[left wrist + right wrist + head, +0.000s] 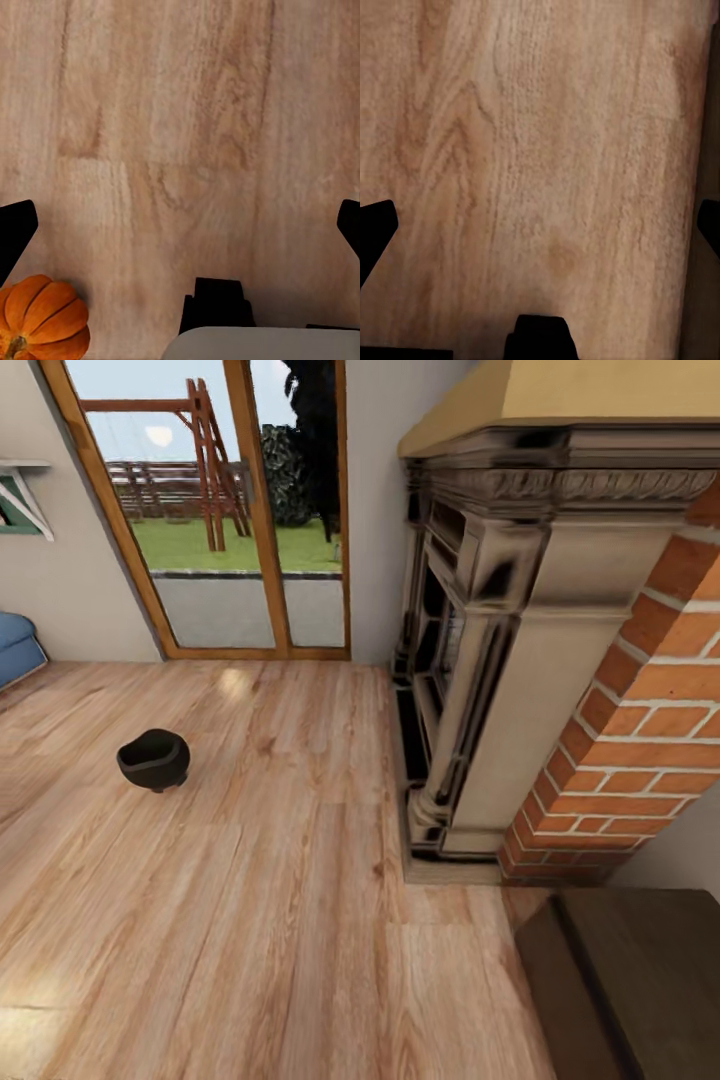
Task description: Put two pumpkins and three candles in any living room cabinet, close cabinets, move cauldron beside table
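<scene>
Pumpkin on floor beside wide-open, empty left claw.

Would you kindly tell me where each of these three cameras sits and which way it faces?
Head view: on the robot's head, looking forward and down at the floor, cauldron, fireplace and cabinet.
Left wrist view: by the left end effector, facing down at floor and a pumpkin; its dark fingers show.
Right wrist view: by the right end effector, facing floor.
All share the wooden floor.
</scene>
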`<state>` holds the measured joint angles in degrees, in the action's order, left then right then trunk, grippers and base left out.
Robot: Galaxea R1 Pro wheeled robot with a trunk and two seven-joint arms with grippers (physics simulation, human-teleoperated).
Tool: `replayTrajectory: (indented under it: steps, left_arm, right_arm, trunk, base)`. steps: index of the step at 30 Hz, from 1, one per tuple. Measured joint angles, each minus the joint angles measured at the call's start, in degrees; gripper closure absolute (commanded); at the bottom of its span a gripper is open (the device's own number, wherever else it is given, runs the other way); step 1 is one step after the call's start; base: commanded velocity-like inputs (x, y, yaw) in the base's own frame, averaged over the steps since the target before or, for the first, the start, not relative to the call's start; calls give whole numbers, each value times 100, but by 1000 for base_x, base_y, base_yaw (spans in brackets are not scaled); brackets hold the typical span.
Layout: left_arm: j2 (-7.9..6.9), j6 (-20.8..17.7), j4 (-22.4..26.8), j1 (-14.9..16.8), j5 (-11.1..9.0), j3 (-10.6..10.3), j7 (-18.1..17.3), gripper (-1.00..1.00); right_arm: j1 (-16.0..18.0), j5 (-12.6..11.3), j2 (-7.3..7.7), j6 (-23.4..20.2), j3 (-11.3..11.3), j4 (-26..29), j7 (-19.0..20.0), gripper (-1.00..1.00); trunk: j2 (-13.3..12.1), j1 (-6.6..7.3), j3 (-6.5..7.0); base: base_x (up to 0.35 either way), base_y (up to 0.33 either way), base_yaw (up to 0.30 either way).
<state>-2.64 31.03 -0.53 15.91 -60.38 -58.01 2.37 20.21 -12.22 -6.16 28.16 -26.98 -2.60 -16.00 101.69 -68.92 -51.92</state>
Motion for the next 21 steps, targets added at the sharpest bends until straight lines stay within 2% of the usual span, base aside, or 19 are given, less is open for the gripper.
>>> replayTrajectory:
  steps: [10,21]
  left_arm:
    - [0,-1,0,0,1,0,0,-100]
    - [0,-1,0,0,3,0,0,-100]
  right_arm:
    - [0,0,1,-1,0,1,0,-100]
    - [0,0,0,-3,0,1,-1,-100]
  trunk:
    - [0,0,0]
    - [0,0,0]
  base:
    - [234,0,283]
    - [156,-61,285]
